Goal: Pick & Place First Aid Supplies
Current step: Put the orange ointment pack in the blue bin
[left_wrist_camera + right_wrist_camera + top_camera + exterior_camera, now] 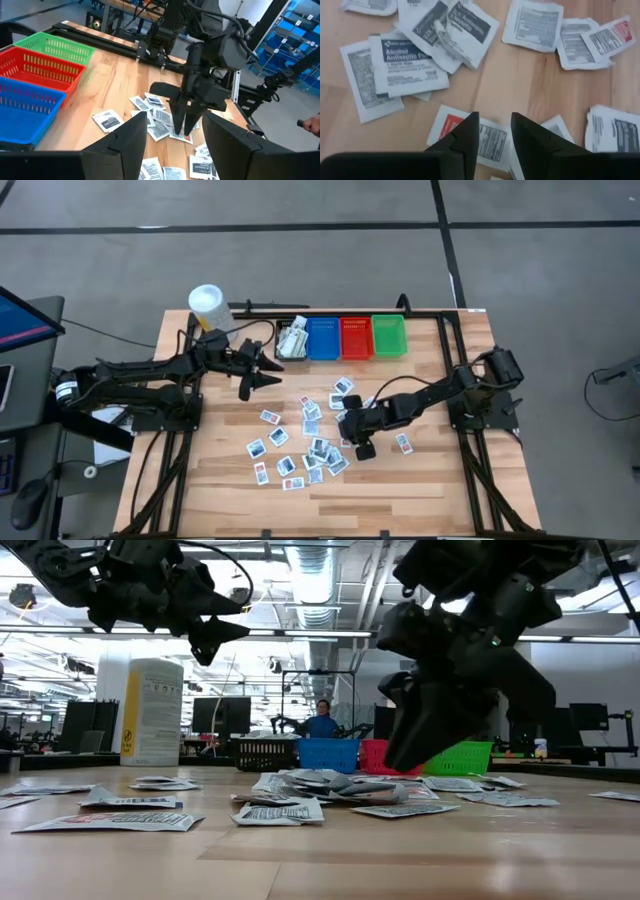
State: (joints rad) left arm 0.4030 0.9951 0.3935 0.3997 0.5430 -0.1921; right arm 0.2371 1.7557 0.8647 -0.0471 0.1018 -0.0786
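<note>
Nearest the low camera, flat packets (pixel 110 822) are lying on the wooden table (pixel 420 860), part of the loose scatter mid-table. The right gripper (pixel 492 131) is hanging just above a red-marked packet (pixel 470 136), fingers partly parted with nothing between them, so the picking step appears to be in hand. Next it needs to be lowering squarely and pinching one packet only; contact is hard to judge here. The left gripper (pixel 262 372) is hovering near the black bin (pixel 292 340), jaws spread and empty.
</note>
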